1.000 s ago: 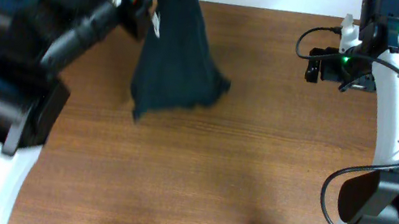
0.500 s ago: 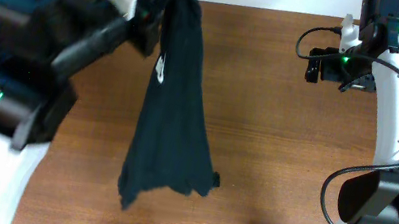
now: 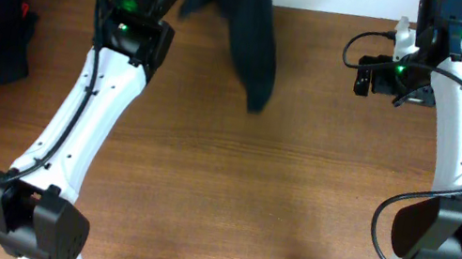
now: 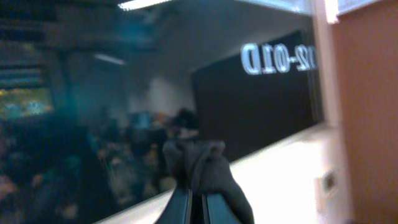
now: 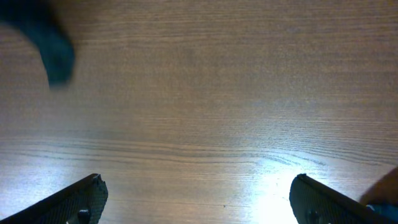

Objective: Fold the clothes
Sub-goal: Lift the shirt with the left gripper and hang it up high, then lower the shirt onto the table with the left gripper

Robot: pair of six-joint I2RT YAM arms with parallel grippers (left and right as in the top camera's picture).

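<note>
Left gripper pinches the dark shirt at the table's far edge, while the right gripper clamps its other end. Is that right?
Not quite. The right gripper is open over bare table, gripping nothing, as the right wrist view shows. The left gripper does pinch the dark shirt at the far edge.

Left tool point(image 4: 198, 198) pinched tight, arm outstretched; right tool point(image 5: 198, 186) spread wide, facing down.

The left arm point(image 3: 84, 123) now stretches toward the table's point(image 3: 247, 199) far edge, no longer crouched at its left side. The shirt point(image 3: 252, 38) hangs shorter, its hem pulled up from mid-table toward the far edge.
</note>
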